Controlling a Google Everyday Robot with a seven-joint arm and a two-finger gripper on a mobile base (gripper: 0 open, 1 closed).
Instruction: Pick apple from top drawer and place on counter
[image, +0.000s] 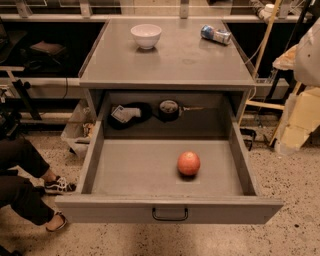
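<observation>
Red-orange apple (188, 163) sits right of centre in the open top drawer (100, 207). My gripper is partly in view at the right edge (open). I'd descend straight down clear of the drawer's walls, then lift to the counter (170, 60) behind the drawer.

Robot body: two parts show, a smooth, rounded, off-white casing (310, 52) and yellowish gripper fingers to the right of the counter (170, 65), cut off by the frame edge. The casing's surface is plain and blurred, and finer detail cannot be told. The gripper is partly in view.
</observation>
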